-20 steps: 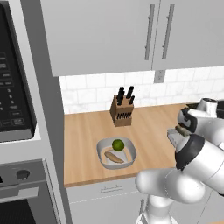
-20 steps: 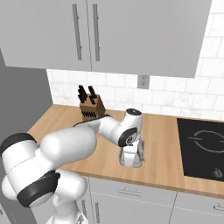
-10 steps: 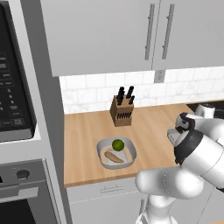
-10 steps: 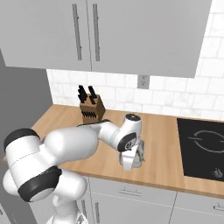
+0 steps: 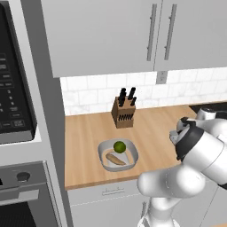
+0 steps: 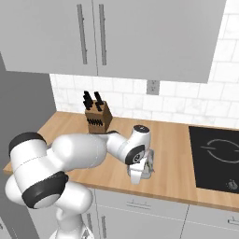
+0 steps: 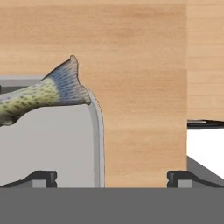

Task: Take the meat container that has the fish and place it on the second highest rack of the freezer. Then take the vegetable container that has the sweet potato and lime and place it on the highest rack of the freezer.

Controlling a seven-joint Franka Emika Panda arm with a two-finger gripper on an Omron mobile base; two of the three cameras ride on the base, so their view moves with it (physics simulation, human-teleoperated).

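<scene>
**Kitchen counter: stock as seen, left to right**

- Microwave (image 5: 15, 95): black, built into the tall grey column at the far left, oven (image 5: 24, 195) below it.
- Vegetable container (image 5: 117, 155): grey tray on the wooden counter (image 5: 150, 126), near its front edge; holds the lime (image 5: 119, 146) and, just in front of it, the sweet potato (image 5: 115, 159).
- Knife block (image 5: 123, 111): wooden, dark handles, behind the tray by the tiled wall.
- Gripper (image 7: 111, 177): jaws spread wide, straddling the right rim of the meat container (image 7: 52, 144), holding nothing.
- Fish (image 7: 41, 94): speckled, lying in that container, tail fin over the rim.
- Cooktop (image 6: 217, 156): black, far right.
</scene>
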